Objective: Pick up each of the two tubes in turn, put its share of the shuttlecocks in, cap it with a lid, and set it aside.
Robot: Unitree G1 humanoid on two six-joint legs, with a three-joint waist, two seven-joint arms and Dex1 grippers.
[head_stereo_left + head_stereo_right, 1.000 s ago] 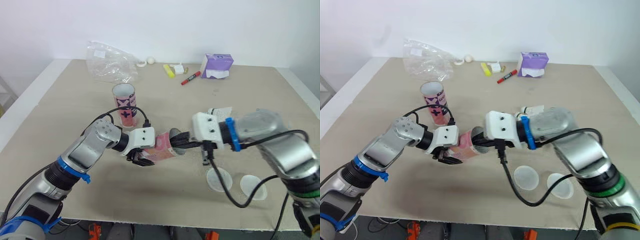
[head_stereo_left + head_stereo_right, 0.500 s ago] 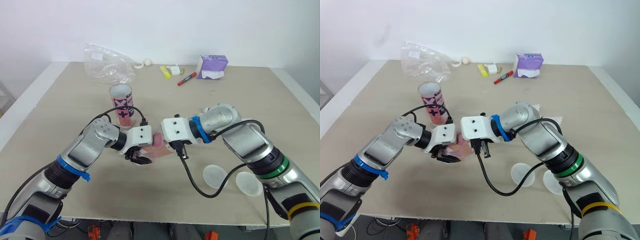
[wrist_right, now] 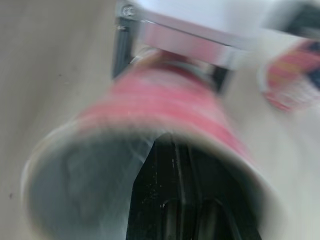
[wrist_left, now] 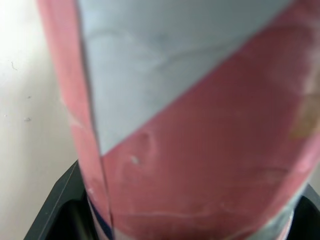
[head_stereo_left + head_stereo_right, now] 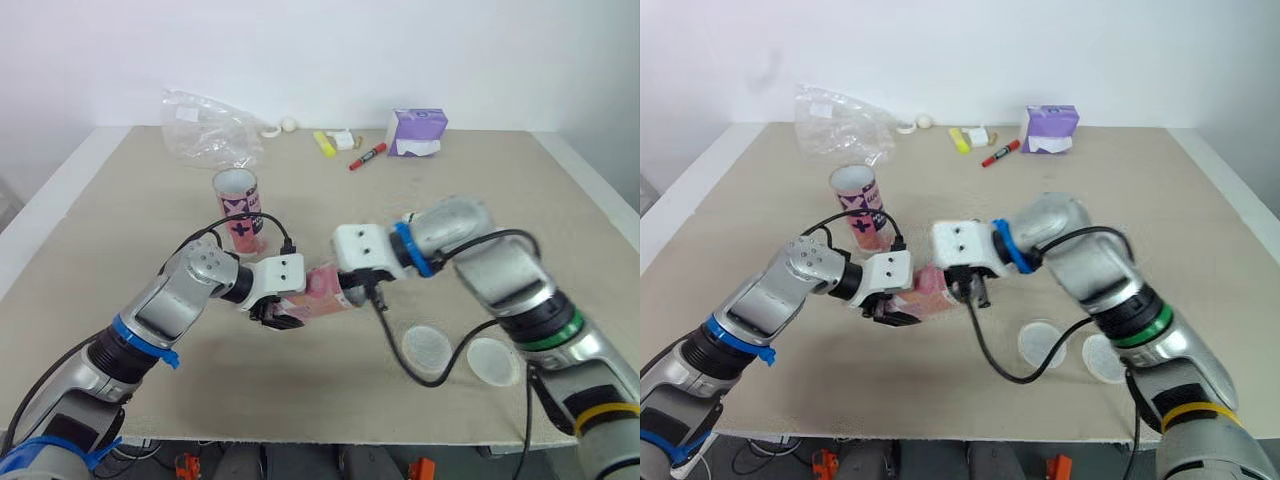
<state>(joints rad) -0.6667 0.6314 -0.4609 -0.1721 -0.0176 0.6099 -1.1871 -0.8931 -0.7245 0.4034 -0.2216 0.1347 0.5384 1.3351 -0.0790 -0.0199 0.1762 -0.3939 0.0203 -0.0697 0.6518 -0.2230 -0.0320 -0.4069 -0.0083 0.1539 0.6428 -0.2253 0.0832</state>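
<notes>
Your left gripper (image 5: 283,312) is clamped around the pink tube (image 5: 322,292), held on its side with its long axis running straight toward your right gripper (image 3: 192,205). That one is nosed into the tube's open mouth, and its fingers are shut and hold nothing there. Any withdrawal should probably follow that axis.

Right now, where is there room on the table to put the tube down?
The biggest bare patch of table lies on the right, between the purple pack and the two lids. Another lies left of the standing tube, in front of the plastic bag. Crowded: the middle front, where the left gripper holds the other tube.
</notes>
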